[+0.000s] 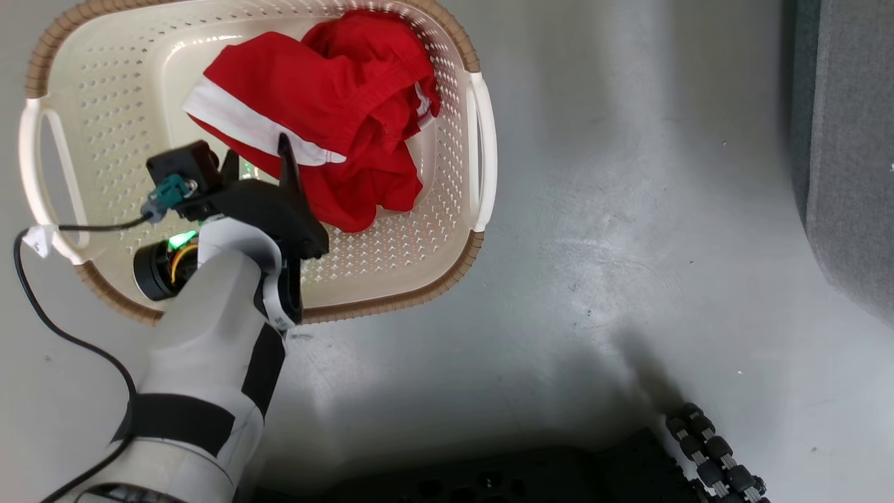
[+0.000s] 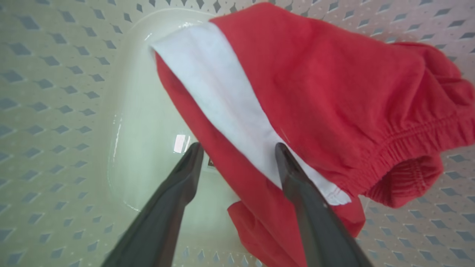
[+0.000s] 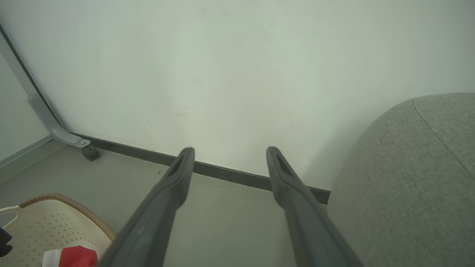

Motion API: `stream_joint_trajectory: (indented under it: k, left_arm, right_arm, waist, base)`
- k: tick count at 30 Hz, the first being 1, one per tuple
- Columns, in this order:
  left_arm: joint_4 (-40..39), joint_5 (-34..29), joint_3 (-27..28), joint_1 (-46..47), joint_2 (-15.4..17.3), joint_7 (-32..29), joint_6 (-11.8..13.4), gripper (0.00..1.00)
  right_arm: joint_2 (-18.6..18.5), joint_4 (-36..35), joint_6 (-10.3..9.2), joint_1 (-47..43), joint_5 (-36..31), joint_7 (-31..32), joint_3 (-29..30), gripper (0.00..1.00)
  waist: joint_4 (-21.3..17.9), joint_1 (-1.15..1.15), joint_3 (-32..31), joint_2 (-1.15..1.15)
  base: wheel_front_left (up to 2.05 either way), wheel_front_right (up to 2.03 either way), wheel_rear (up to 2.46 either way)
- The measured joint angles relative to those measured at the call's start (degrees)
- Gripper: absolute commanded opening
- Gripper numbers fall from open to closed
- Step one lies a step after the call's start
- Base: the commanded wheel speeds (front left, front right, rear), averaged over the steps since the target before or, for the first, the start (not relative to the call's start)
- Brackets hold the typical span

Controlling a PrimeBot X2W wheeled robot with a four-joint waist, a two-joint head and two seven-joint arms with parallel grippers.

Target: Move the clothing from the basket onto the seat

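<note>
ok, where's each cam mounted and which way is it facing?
Head: on the head, looking down at the floor, basket with clothing; left forearm and left fingers show.
Left wrist: on that wrist, looks into the basket at the clothing; own open fingers.
Right wrist: on that wrist, faces wall and seat; open right fingers.
Shared: basket and clothing in all three.

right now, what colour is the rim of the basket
Brown rim around a cream-white basket; the head view shows it best.
</note>
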State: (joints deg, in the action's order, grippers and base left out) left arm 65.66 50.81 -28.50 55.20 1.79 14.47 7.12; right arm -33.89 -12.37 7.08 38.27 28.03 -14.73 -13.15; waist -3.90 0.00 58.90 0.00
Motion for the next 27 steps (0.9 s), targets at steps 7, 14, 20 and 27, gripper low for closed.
stream_joint_trajectory:
  k: [7, 14, 20, 27]
  left_arm:
    - [1.1, 0.9, -0.7, 2.7, 0.0, 0.0, 0.0, 1.0]
    - [2.9, 1.9, -2.7, 3.2, 0.0, 0.0, 0.0, 0.0]
    - [2.7, 1.8, -4.0, 1.7, 0.0, 0.0, 0.0, 0.0]
    - [-0.1, 1.6, -6.7, -2.7, 0.1, 0.0, 0.0, 0.0]
  right_arm:
    - [0.0, 0.2, 0.01, 0.0, 0.2, 0.0, -0.9, 1.0]
    - [1.0, 2.3, 0.01, 0.3, 0.7, 0.0, -1.6, 1.0]
    - [1.4, 4.1, 0.01, 1.2, 0.7, 0.0, -1.9, 1.0]
    - [2.2, 7.7, 0.01, 1.0, 0.7, 0.0, -3.8, 1.0]
  waist:
    - [-0.8, 0.0, 1.2, 0.0]
    - [-1.6, 0.0, 0.3, 0.0]
    - [-1.7, 0.0, -1.8, -0.01]
    - [-1.5, 0.0, -5.9, -0.01]
  base:
    - [0.0, 0.0, 0.0]
    - [0.0, 0.0, 0.0]
    - [0.0, 0.0, 0.0]
    - [0.0, 0.0, 0.0]
